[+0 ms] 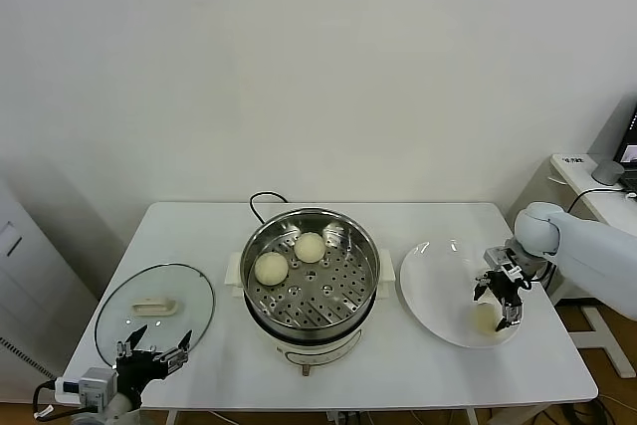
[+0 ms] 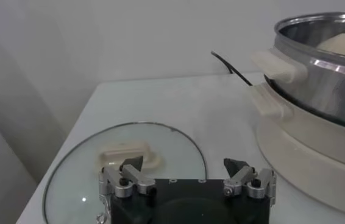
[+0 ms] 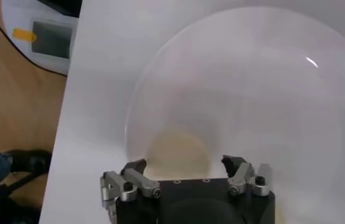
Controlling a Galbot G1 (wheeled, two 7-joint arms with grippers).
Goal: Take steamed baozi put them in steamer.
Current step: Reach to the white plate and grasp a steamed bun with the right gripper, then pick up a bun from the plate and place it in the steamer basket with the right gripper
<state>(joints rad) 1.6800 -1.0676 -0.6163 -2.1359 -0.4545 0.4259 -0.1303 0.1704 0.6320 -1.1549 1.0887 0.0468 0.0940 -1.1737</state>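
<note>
Right gripper (image 1: 501,298) hangs over the white plate (image 1: 430,286), its jaws astride a bun (image 1: 485,317) directly beneath; they seem not yet closed on it. Two buns already lie in the steamer (image 1: 311,276), leftward. Left gripper (image 1: 152,357) idles, open, beside the glass lid (image 1: 154,308).

Lab — bare wall (image 1: 318,67), white table (image 1: 199,236)
</note>
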